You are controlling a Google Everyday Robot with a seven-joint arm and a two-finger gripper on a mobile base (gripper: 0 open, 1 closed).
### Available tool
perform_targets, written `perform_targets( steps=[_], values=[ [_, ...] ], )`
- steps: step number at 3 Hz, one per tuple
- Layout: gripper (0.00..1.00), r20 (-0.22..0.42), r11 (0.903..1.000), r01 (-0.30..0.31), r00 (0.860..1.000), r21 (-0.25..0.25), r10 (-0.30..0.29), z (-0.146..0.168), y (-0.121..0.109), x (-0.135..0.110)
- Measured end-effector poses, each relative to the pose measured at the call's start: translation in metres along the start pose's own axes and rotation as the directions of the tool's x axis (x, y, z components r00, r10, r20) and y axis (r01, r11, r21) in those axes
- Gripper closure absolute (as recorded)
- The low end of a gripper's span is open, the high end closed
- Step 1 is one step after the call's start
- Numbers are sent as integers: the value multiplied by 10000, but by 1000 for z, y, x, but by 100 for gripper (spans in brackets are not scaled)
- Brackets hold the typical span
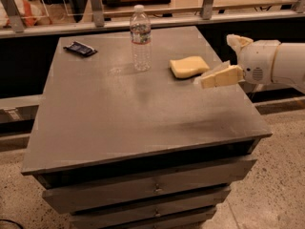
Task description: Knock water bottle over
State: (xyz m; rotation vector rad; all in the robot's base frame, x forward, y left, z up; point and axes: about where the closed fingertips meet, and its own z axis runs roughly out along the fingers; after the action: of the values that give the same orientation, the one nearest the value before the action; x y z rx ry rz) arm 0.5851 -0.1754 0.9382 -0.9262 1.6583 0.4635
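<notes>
The water bottle (141, 38) stands upright at the back middle of the grey table (119, 123); it is clear and ribbed, with a white cap and a dark label band. My gripper (216, 61) reaches in from the right edge of the table on a white arm (274, 63). It hovers just right of the yellow sponge (188, 66), well to the right of the bottle and not touching it. Its cream fingers (220, 76) are spread apart and hold nothing.
A small dark packet (80, 48) lies at the table's back left corner. The sponge lies between the gripper and the bottle. A railing with metal posts (95, 6) runs behind the table. Drawers (152, 187) front the table below.
</notes>
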Motion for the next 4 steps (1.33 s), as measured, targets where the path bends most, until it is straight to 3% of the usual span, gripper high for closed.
perform_targets(
  steps=[2, 4],
  values=[
    [0, 1059, 9937, -441, 9928, -1030, 551, 89, -14, 4],
    [0, 1490, 9806, -901, 9819, -1743, 1167, 164, -8, -6]
  ],
)
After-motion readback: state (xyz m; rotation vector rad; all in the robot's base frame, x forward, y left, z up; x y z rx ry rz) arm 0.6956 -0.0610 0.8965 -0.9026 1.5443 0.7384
